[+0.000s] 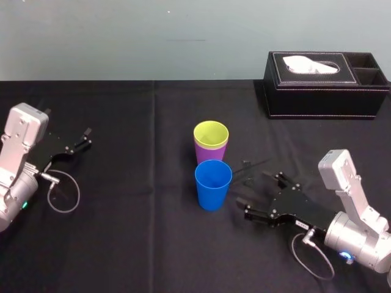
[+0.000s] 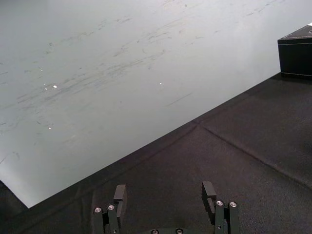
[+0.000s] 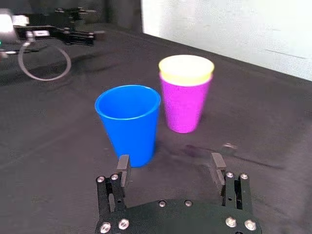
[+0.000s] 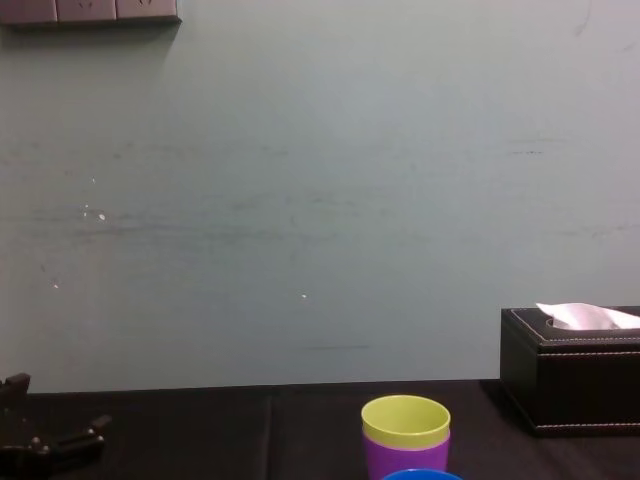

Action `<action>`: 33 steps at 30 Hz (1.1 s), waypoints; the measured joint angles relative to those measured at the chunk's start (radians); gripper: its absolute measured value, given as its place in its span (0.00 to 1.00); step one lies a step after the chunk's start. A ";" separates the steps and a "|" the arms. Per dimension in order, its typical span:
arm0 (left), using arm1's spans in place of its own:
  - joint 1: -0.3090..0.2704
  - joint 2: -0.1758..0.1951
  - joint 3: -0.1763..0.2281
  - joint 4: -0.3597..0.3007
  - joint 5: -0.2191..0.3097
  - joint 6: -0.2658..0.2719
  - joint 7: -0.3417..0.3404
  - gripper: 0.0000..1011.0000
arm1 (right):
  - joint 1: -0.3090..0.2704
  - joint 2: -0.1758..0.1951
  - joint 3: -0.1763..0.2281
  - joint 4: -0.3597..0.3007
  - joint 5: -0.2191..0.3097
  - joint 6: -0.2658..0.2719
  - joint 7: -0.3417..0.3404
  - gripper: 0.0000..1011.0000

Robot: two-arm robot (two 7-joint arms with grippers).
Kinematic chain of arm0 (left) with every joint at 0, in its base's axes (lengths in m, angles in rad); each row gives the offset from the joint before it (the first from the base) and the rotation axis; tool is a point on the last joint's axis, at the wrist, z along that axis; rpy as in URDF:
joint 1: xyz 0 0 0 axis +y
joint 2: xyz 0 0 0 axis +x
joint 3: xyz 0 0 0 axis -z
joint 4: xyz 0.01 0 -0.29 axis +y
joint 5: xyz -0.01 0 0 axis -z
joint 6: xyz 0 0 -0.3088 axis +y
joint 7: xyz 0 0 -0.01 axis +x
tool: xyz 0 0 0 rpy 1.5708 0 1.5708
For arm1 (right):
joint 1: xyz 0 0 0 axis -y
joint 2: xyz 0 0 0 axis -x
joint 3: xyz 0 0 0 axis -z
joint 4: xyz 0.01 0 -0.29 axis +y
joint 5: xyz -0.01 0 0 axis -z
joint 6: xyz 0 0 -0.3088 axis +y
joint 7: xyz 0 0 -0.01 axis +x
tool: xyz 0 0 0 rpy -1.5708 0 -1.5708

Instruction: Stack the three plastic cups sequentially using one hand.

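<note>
A yellow-green cup (image 1: 211,133) (image 3: 186,69) (image 4: 405,419) sits nested inside a purple cup (image 1: 209,155) (image 3: 183,106) (image 4: 405,459) at the table's middle. Just in front of them a blue cup (image 1: 213,184) (image 3: 129,122) (image 4: 421,475) stands upright on its own. My right gripper (image 1: 243,183) (image 3: 170,168) lies low on the cloth just right of the blue cup, open, pointing at the cups with nothing between its fingers. My left gripper (image 1: 87,138) (image 2: 164,195) rests open at the far left, away from the cups.
A black tissue box (image 1: 324,84) (image 4: 572,372) (image 2: 296,52) stands at the back right. The black tablecloth (image 1: 134,244) runs back to a pale wall. Cable loops trail by both wrists.
</note>
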 joint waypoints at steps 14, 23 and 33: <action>0.000 0.000 0.000 0.000 0.000 0.000 0.000 1.00 | 0.040 -0.026 -0.057 0.037 0.005 -0.055 0.025 0.99; 0.000 0.000 0.000 0.000 0.000 0.000 0.000 1.00 | 0.076 -0.051 -0.081 0.067 0.004 -0.055 0.026 0.99; 0.000 0.000 0.000 0.000 0.000 0.000 0.000 1.00 | 0.097 -0.072 -0.103 0.074 0.001 -0.044 0.016 0.99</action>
